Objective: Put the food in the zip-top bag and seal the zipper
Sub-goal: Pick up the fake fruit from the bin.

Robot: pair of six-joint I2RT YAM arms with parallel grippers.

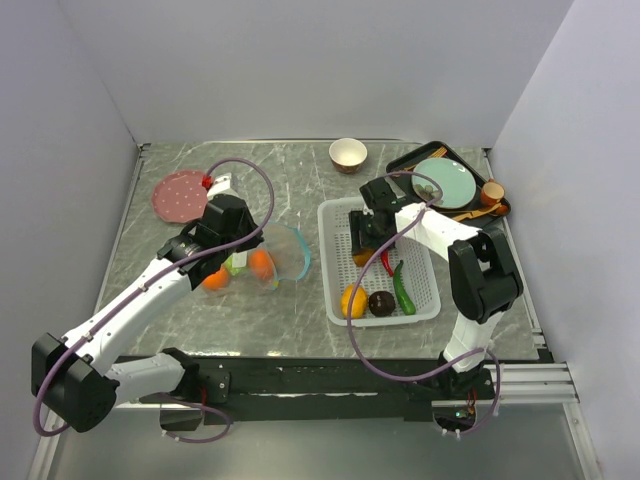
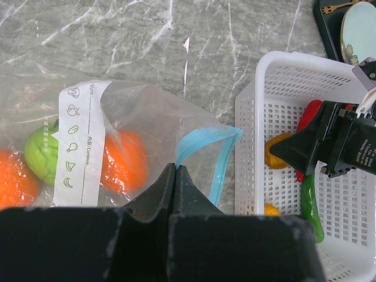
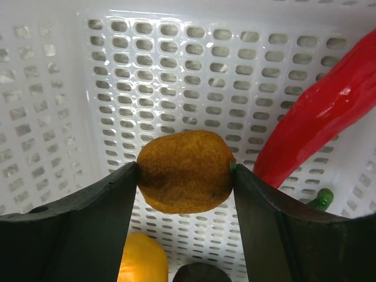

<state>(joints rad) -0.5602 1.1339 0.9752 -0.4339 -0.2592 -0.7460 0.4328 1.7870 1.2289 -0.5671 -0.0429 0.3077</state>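
Left wrist view: the left pincer [image 2: 176,167] has its jaws pressed together on the clear wall of the zip-top bag [image 2: 147,111], just beside the teal zipper [image 2: 205,150]. This is apparently to keep the mouth raised and gaping toward the basket [image 2: 247,147]. The bag lies on the worktop [image 2: 117,35] with two oranges [image 2: 120,161] and the green apple [image 2: 42,153] inside. In the basket, the right pincer [image 3: 185,170] is closed to the width of the brown kiwi [image 3: 185,182], both fingers touching its sides, near the red chili [image 3: 317,111]. I cannot tell whether the kiwi is lifted.
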